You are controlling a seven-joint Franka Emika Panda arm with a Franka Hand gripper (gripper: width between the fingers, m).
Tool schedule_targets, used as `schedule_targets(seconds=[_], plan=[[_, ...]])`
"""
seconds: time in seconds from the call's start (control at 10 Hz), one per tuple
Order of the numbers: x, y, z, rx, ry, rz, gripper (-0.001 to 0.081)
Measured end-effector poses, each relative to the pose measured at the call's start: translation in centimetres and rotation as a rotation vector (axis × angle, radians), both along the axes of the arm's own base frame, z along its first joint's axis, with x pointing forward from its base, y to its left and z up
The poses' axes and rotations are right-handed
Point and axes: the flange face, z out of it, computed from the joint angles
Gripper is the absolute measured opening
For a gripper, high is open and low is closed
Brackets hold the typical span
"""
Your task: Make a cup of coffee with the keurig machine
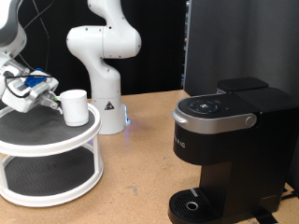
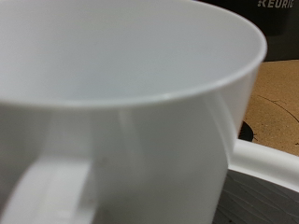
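The white cup (image 1: 75, 106) stands upright on the top tier of a white round two-tier stand (image 1: 37, 140) at the exterior view's left. My gripper (image 1: 52, 101) is right beside the cup, on its left side in the exterior view, at about handle height. In the wrist view the cup (image 2: 131, 103) fills the frame, with its handle (image 2: 56, 191) close to the camera; my fingers do not show there. The black keurig machine (image 1: 224, 131) stands at the exterior view's right, lid down, with its drip tray (image 1: 192, 205) at the base.
The white arm's base (image 1: 103, 56) stands behind the stand, on the wooden table (image 1: 140, 177). A dark panel (image 1: 238, 42) rises behind the machine. The stand's rim (image 2: 271, 166) and the table (image 2: 280, 93) show in the wrist view.
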Motion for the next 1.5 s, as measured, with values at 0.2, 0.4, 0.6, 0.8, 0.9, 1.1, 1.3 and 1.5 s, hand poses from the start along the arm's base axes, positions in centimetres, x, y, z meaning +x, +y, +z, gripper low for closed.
schedule_targets(seconds=[0.2,0.4,0.6,0.8,0.9,1.1,1.3,1.5], plan=[[0.0,0.0,0.0,-0.002,0.008,-0.004,0.0075],[0.4,0.1,0.7,0.004,0.076,-0.018,0.0075],[1.2,0.3,3.1,0.027,0.128,-0.021,0.0075],[1.8,0.3,5.8,0.039,0.147,-0.02,0.0075],[2.1,0.3,7.3,0.043,0.151,-0.021,0.0075],[2.2,0.1,9.4,0.025,0.161,0.018,0.0075],[2.2,0.4,8.9,0.037,0.163,0.014,0.0075],[3.6,1.9,8.1,0.048,0.172,-0.035,0.0075]])
